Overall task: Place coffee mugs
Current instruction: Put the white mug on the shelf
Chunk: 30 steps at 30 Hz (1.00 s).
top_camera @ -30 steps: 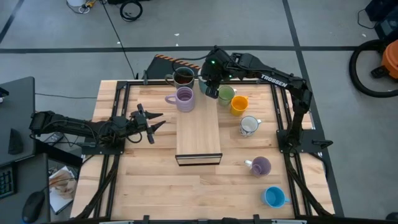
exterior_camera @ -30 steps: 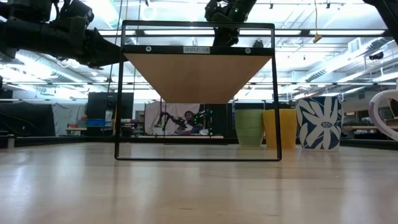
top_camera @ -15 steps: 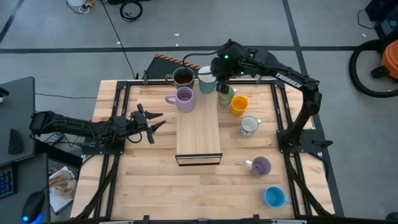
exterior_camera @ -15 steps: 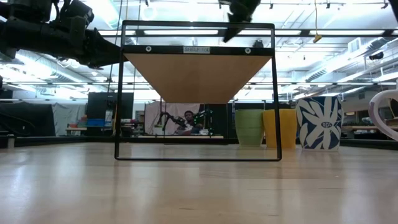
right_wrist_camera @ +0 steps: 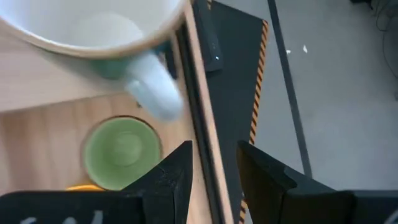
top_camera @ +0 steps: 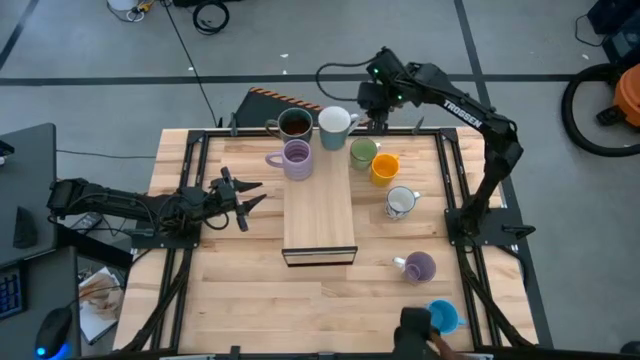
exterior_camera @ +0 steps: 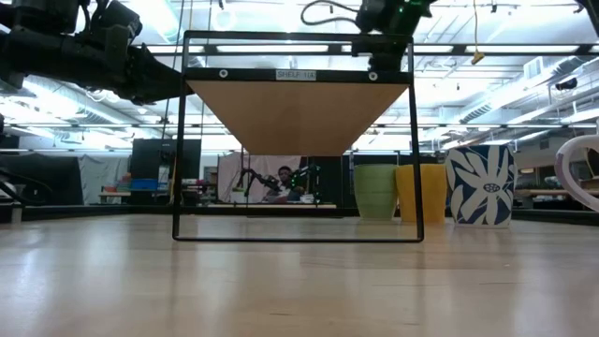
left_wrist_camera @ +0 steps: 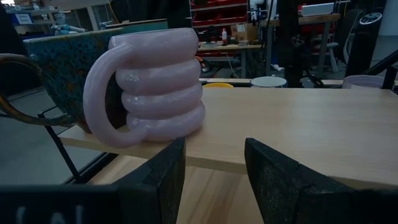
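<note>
A workshop: grey concrete floor, ceiling strip lights, storage shelving.

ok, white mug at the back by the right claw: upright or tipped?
Upright. High view shows the white mug's round open mouth facing straight up; the right claw is beside it, jaws apart with nothing between them.

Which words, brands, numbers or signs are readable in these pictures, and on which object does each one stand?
"TROSSEN": white letters on the right arm, high view.
White label on the shelf's front bar, low view: too small to read.
Mugs: no lettering visible; the white mug further forward bears only a blue leaf pattern.
</note>
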{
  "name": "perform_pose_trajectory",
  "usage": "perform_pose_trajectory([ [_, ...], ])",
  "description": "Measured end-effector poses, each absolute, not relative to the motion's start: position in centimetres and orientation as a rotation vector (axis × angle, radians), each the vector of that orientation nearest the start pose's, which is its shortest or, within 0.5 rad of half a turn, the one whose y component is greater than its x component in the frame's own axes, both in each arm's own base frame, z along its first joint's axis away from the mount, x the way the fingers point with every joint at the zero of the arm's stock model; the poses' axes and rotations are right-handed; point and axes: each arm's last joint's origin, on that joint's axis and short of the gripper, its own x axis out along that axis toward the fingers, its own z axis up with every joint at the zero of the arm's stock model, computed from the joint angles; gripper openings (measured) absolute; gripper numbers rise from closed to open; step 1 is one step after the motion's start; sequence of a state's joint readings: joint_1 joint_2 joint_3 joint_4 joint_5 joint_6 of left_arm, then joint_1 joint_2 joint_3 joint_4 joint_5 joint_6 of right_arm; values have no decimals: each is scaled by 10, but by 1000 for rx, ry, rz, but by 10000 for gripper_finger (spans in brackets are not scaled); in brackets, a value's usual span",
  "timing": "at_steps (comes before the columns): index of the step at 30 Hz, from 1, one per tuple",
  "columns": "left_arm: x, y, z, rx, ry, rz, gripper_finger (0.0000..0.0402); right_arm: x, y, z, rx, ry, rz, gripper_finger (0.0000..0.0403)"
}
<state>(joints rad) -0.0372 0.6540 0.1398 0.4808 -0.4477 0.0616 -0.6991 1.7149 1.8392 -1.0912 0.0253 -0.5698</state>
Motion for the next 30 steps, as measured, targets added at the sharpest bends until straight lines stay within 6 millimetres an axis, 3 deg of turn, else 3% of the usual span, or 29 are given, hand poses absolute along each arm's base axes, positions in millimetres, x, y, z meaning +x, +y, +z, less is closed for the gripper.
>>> perform_pose_trajectory([
  [7, 147, 7, 193, 70, 46, 409, 172, 261, -247, 353, -130, 1034, -451, 130],
  [16, 147, 7, 193, 70, 46, 410, 172, 275, -238, 327, -131, 1041, -406, 130],
  [30, 147, 7, 193, 70, 45, 410, 172, 286, -225, 325, -119, 1023, -387, 130],
])
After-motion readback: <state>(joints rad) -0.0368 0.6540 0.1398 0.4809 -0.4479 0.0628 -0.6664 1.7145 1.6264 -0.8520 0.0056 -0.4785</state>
